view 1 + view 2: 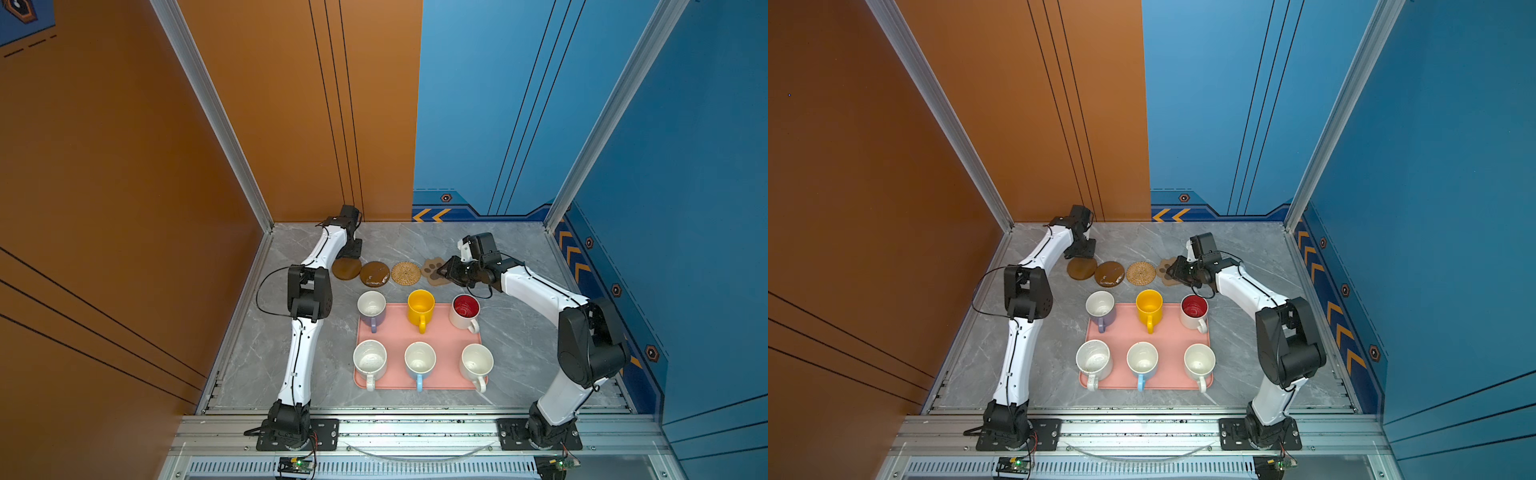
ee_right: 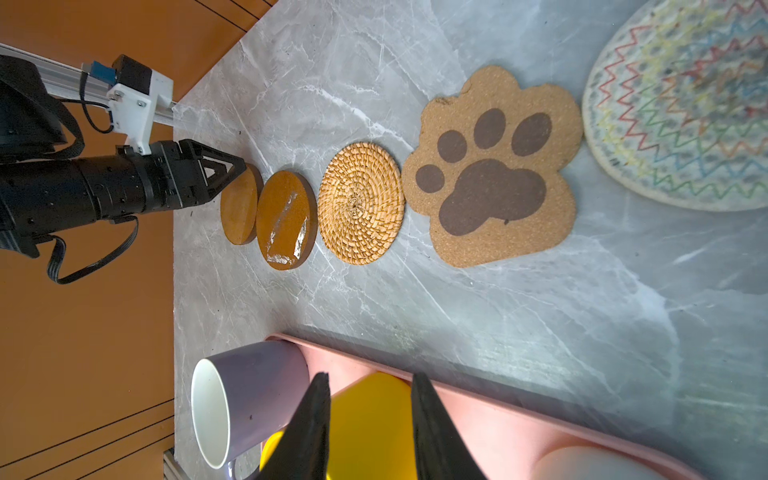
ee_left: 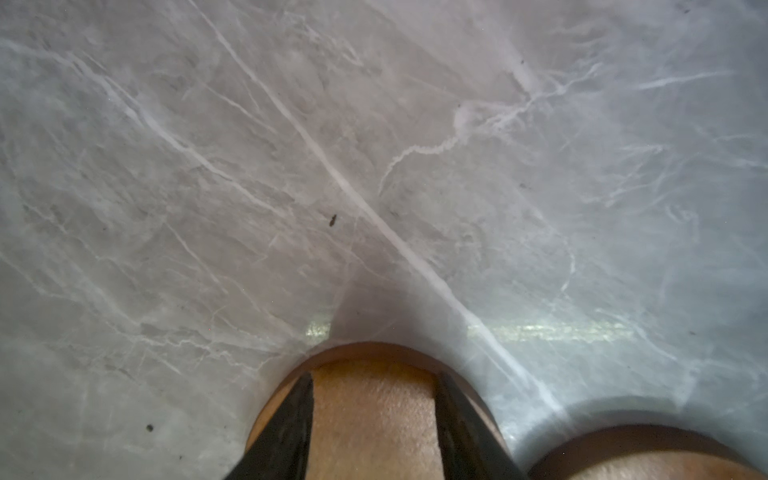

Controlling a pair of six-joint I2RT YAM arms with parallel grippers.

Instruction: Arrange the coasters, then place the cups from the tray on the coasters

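Four coasters lie in a row behind the pink tray (image 1: 398,332): two brown discs (image 1: 346,269) (image 1: 374,274), a rattan round (image 1: 406,273) and a paw shape (image 1: 432,266). A white woven one (image 2: 681,104) shows beside the paw only in the right wrist view. Several cups stand on the tray, among them lilac (image 1: 372,309), yellow (image 1: 421,309) and red-inside (image 1: 465,311). My left gripper (image 3: 375,376) is open, its fingertips over the end brown disc (image 3: 374,419). The right gripper (image 1: 441,272) hovers open and empty above the paw coaster.
An orange wall and a metal rail close the left side, an orange and blue wall the back, a blue wall the right. Speckled (image 1: 370,361), light-blue (image 1: 419,361) and plain white (image 1: 477,363) mugs fill the tray's near row. Grey marble table (image 1: 519,353) surrounds the tray.
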